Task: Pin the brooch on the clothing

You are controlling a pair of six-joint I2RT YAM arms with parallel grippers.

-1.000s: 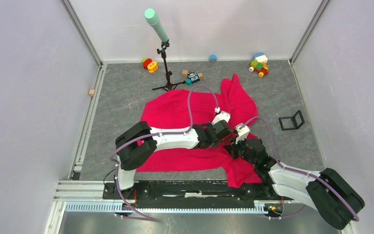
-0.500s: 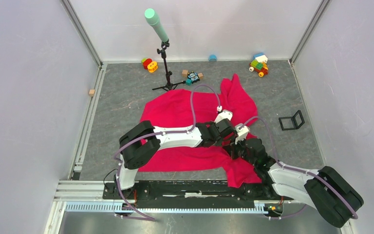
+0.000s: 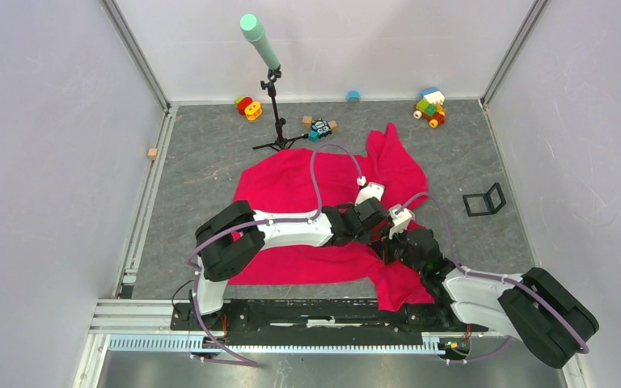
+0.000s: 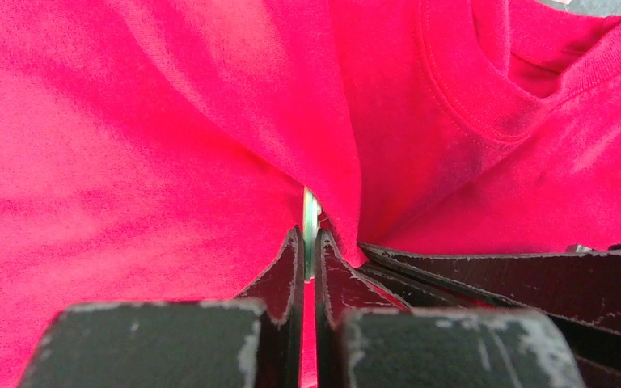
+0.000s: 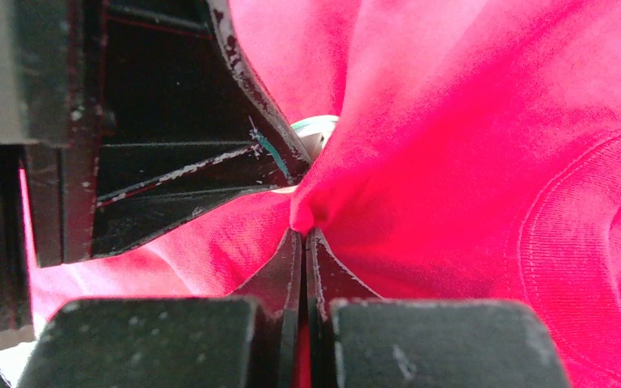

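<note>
We see the left gripper (image 4: pixel 308 242) clamped on the brooch (image 4: pixel 310 217), held edge-on against a raised fold of the red T-shirt (image 3: pixel 291 182). The right gripper (image 5: pixel 305 242) pinches that fold just beside the brooch.

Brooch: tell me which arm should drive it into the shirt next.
Left. The left gripper is shut on the brooch, edge-on at the shirt; the right gripper only pinches a fabric fold beside it.

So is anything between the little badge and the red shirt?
Nothing visible. The left gripper holds the brooch edge-on right against a raised fold of the shirt, and the right gripper pinches that fold beside it.
</note>
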